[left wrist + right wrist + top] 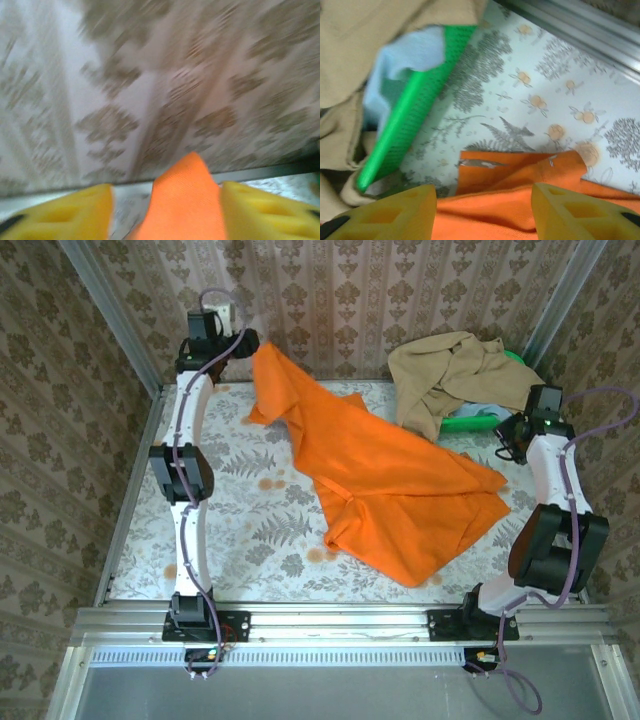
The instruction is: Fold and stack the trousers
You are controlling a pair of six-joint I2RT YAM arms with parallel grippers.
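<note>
The trousers (390,490) lie spread diagonally across the table (240,530), with one corner rising against the back wall (330,290) at the far left and the crumpled bulk towards the near right. Their near edge stops short of the front rail (330,615), and we see bare tablecloth between their left edge and the left arm. The left gripper (166,200) has its yellow fingers wide apart, an orange peak standing between them with a gap on either side (nothing pinched). The right gripper (482,195) is likewise spread, with orange cloth lying between and below its fingers, unclamped. Near it, a green basket (415,115) under a tan garment (450,370) crowds the far right corner.
</note>
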